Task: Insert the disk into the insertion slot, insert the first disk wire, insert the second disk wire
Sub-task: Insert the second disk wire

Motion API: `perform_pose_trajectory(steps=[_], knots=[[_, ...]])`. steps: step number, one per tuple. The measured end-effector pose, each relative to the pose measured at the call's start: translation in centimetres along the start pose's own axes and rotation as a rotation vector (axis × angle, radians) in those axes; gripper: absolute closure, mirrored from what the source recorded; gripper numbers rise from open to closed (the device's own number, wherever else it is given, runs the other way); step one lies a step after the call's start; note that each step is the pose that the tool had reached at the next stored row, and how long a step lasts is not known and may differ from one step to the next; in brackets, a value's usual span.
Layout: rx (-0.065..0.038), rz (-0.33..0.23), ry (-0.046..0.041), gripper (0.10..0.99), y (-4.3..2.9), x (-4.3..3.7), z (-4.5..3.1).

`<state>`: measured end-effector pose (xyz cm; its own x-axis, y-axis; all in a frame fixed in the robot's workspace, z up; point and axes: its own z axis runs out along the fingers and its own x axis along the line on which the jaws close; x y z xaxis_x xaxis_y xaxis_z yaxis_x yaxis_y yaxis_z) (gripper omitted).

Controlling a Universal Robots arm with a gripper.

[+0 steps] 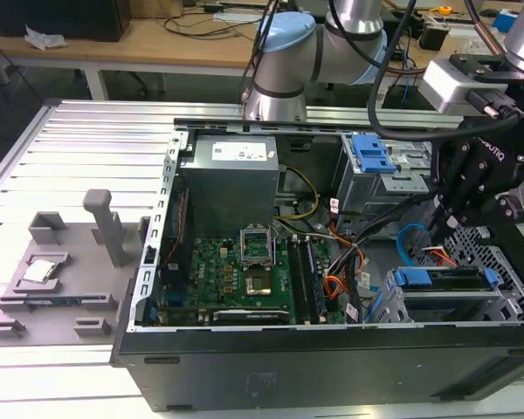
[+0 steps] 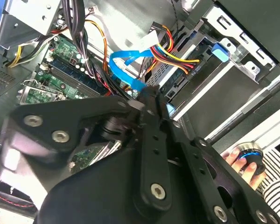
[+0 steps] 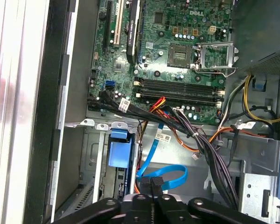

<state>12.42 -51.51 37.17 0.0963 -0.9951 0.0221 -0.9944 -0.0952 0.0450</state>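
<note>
The disk point(image 1: 441, 279), grey in a bright blue carrier, lies inside the insertion slot point(image 1: 499, 255), a perforated metal cage at the case's front corner on the exterior view's right. Its blue carrier tab shows in both wrist views point(image 3: 118, 147) point(image 2: 220, 50). My gripper point(image 1: 438, 223) hangs just above and behind the disk. In the first wrist view its black fingers point(image 3: 144, 201) stand pressed together on the dark end of a looped blue flat wire point(image 3: 170, 173). A red, yellow and black wire bundle point(image 2: 177, 52) runs to the disk's rear edge.
The open computer case point(image 1: 332, 367) lies on a ribbed aluminium table point(image 1: 87, 148). Motherboard point(image 1: 236, 271), power supply point(image 1: 231, 170) and a second cage with a ribbed blue latch point(image 1: 371, 153) fill it. A grey fixture point(image 1: 61, 271) sits beside it. A person's hand point(image 2: 240, 161) rests outside the case.
</note>
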Motion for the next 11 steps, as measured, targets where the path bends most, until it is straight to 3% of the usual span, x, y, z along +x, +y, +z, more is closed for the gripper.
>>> perform_pose_trajectory(steps=[2,3,4,6,9,11], knots=[[0.000,0.000,0.0001,0.918,0.00,0.00,0.00],[0.000,0.000,0.0001,0.847,0.00,0.00,0.00],[0.000,0.000,0.0006,0.847,0.03,-0.02,0.04],[-0.001,0.000,0.0077,0.847,0.02,-0.02,0.18],[-0.003,0.001,0.0302,0.847,0.01,-0.02,0.34],[-0.003,0.001,0.0318,0.847,0.01,-0.02,0.33]])
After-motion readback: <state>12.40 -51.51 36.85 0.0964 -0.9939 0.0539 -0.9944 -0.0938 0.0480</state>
